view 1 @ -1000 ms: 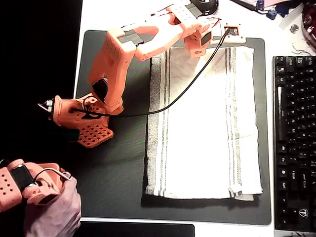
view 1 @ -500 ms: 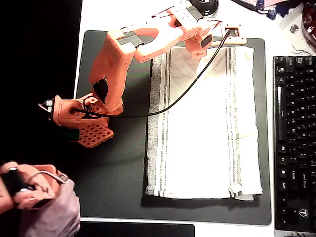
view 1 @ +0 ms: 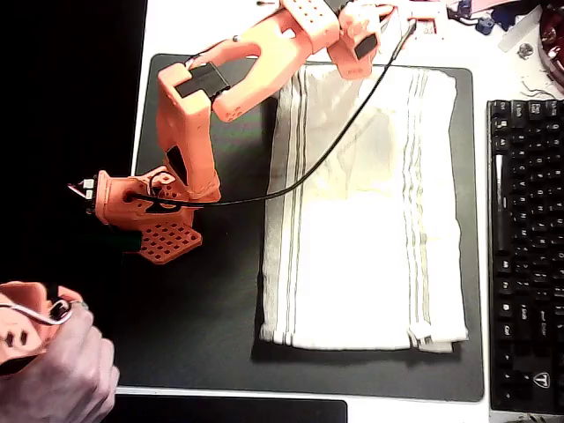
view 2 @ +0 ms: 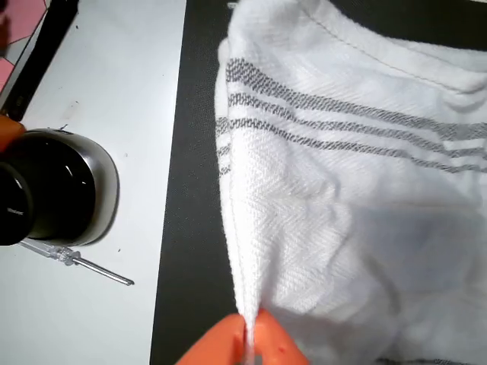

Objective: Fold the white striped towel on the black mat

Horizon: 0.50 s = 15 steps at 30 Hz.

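Gripper (view 2: 247,334) (pinched) on white striped towel (view 2: 342,198)

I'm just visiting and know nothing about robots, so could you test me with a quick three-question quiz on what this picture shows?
1. True or false: the end effector has pinched an edge of the white striped towel.
2. What does the towel lie on? A) the black mat B) the keyboard C) bare white table
3. In the wrist view, name the slim tool beside the round black and silver object.

Key: 1 true; 2 A; 3 a small screwdriver.
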Available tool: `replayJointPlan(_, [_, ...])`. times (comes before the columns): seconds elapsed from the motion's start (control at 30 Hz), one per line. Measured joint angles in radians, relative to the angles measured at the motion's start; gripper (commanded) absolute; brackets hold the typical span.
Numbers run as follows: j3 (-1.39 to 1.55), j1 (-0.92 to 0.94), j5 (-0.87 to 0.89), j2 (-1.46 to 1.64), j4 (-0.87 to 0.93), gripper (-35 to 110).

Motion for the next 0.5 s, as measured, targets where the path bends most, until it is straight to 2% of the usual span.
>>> replayJointPlan(0.2, [0.011,0.006,-0.006,0.009,0.014,0])
replayJointPlan(0.5, [0.222,0.107,-0.077,0.021,-0.103,0])
